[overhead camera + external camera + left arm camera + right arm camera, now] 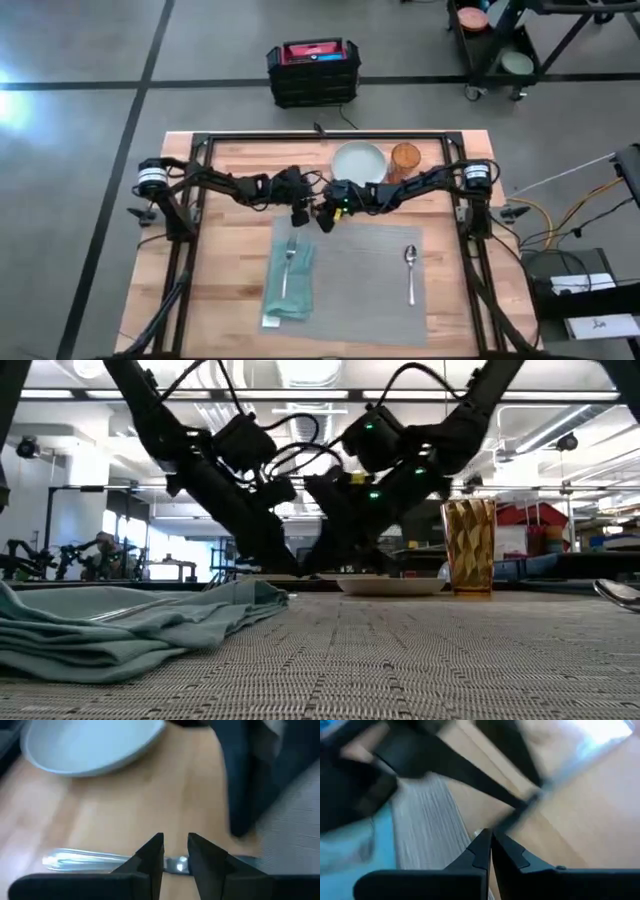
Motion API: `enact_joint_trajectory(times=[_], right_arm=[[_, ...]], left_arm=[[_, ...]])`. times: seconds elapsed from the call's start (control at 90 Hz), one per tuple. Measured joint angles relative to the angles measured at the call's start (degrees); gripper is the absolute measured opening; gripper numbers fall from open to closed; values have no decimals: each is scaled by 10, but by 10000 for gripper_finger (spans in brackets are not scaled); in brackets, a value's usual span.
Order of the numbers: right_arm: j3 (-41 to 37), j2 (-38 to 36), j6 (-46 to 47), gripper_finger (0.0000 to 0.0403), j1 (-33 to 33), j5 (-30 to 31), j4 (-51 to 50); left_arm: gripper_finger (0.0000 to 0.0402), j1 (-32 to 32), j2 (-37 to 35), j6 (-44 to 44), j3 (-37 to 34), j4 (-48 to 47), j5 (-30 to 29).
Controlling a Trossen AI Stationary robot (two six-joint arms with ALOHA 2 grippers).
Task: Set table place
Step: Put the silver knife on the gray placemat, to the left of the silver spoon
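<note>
A silver knife [85,860] is just past the far edge of the grey placemat [350,285]. My left gripper [175,851] is at the knife's middle, its fingers slightly open and the blade showing in the gap. My right gripper [490,840] is shut and points down beside the knife's placemat end [247,861]. On the placemat lie a teal napkin [288,288] bearing a fork [290,260], and a spoon [410,272]. The pale plate [358,162] and the amber glass [405,158] stand on the wood behind the grippers. My left gripper comes down from above with its fingers [150,852] over the knife's middle [181,864], and the knife runs from one finger to the other. I cannot tell whether they touch it. My right gripper's shut tips [240,831] stand close above the knife's end; touch cannot be told.
The two grippers [312,212] nearly meet over the placemat's far edge. Each arm reaches in from its own side under the black frame [320,137]. A black crate [313,72] stands on the floor beyond the table.
</note>
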Motion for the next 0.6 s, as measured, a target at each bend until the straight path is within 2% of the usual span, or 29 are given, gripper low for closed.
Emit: enact_joint_trajectory(times=[0.233,0.444,0.6], right_arm=[[68,55,-19,0,2,2,-65],[86,54,-53,0,1,4,-145],[86,46,-81,0,0,4,-177]], left_arm=[[75,40,24,-5,3,-2,-4],[75,51,26,-6,3,-8,-4],[75,51,24,-12,4,-56,-2]])
